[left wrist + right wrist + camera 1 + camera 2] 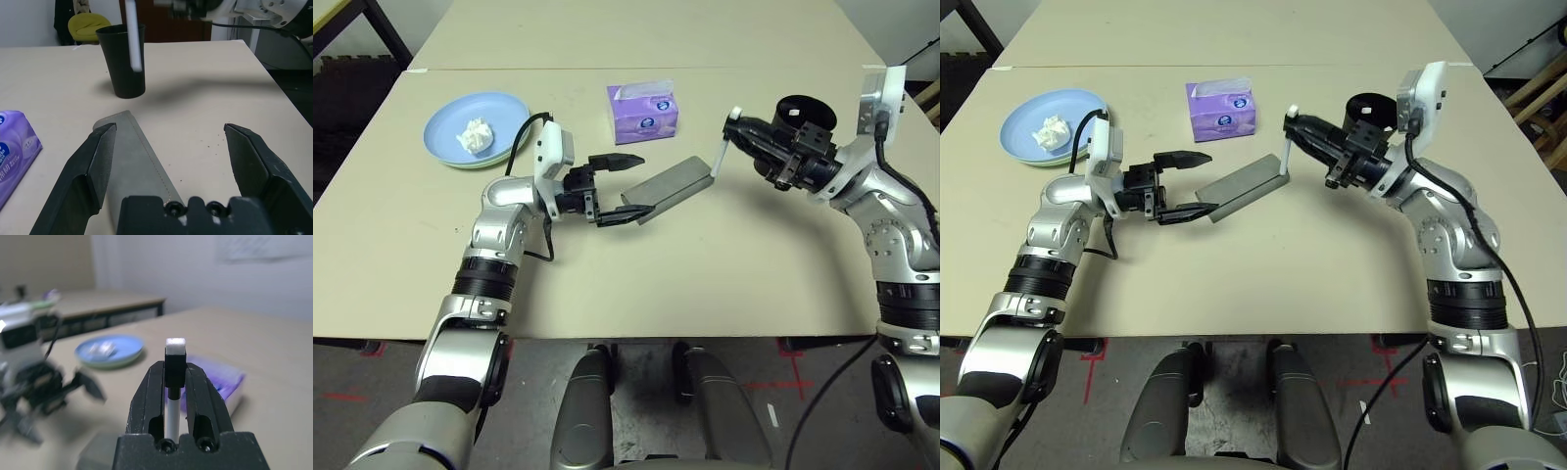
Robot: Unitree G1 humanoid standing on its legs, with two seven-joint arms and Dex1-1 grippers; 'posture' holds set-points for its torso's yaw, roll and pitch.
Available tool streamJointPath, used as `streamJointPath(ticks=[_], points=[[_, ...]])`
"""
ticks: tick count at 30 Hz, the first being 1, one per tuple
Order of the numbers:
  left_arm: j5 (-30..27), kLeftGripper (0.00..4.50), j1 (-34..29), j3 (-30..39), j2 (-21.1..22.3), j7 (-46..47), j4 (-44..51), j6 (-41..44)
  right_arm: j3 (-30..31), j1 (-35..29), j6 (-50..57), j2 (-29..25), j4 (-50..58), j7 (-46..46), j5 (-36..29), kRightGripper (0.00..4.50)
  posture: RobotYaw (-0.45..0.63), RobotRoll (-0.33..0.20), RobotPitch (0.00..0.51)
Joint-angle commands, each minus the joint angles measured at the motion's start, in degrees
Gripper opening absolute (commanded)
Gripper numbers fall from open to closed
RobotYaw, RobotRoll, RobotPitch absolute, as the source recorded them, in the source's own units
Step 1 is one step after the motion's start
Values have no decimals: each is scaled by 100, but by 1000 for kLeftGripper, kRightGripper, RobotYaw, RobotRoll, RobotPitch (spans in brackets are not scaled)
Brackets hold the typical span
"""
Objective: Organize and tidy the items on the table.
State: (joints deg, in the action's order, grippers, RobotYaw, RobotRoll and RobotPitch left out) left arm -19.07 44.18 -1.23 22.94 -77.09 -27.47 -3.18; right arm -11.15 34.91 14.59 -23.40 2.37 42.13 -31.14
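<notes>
A grey glasses case [674, 184] lies on the table [724, 264], its near end below the fingers of my open left gripper [641, 184], close to one finger [95, 156]. My right gripper [744, 129] hangs above the case's far end, shut on a white pen [722, 155] that points down. Just behind that gripper stands a black cup [806, 110]. At the far left, a light blue plate [450, 122] sits stacked on a pale green one and holds a crumpled white tissue wad [475, 135].
A purple tissue box [643, 112] stands behind the case, between the plates and the cup. A seam [607, 69] runs across the tabletop beyond it. Bare beige surface lies in front of both arms up to the near edge.
</notes>
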Motion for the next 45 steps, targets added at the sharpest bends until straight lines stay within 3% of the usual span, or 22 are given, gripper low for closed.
streamJointPath(ticks=[1, 10, 18, 30, 45], points=[[45, 4500, 58, -78, -5, -51, -58, -86, -319, 27, -241, 160, 51, -744, 183, 429, 73, 0, 201], [53, 4500, 73, -78, -17, -46, -144, -156, -541, 85, -880, 712, 58, -2272, 697, 429, 67, 0, 201], [56, 4500, 95, -73, -14, -58, -179, -176, -785, 307, -1268, 699, -232, -2937, 941, 429, 68, 0, 197], [59, 4500, 113, -77, -20, -54, -181, -191, -736, -225, -445, 469, -61, -3181, 876, 429, 66, 0, 196], [116, 4500, 112, -27, -31, 297, -212, -126, -617, -197, 37, 350, -133, -3153, 963, 429, 75, 0, 194]])
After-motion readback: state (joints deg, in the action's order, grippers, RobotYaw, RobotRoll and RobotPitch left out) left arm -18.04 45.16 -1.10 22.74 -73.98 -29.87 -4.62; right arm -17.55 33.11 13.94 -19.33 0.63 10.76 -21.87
